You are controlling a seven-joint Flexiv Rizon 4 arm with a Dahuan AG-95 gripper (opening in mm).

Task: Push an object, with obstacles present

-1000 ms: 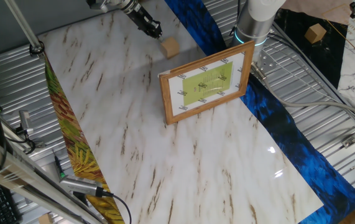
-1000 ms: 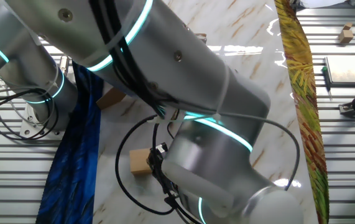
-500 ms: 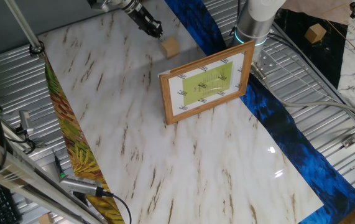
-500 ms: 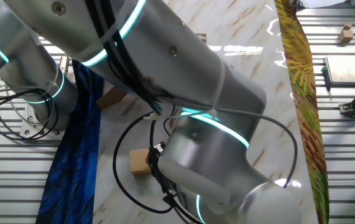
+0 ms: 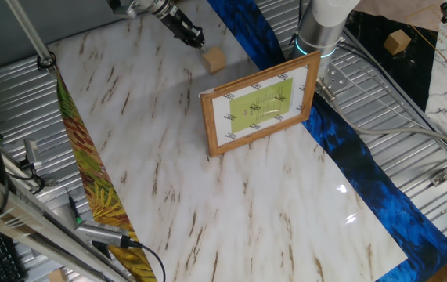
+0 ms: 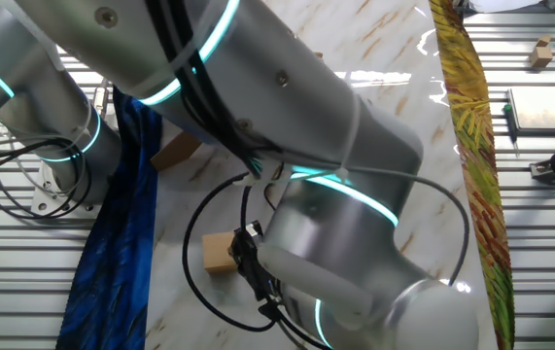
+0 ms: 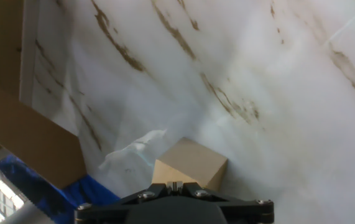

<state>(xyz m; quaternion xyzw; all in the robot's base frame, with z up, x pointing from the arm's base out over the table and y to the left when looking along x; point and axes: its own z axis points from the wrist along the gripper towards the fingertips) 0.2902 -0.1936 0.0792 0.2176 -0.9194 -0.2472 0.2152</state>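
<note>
I am holding the claw, jaws together, just beside the block on the desk, near the picture frame.

Matt wooden block — glossy marble tabletop

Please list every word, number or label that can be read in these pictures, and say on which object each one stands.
No text can be read.
The sheet in the frame bears small dark marks around its green field: too small to read.
The block shows no writing.
</note>
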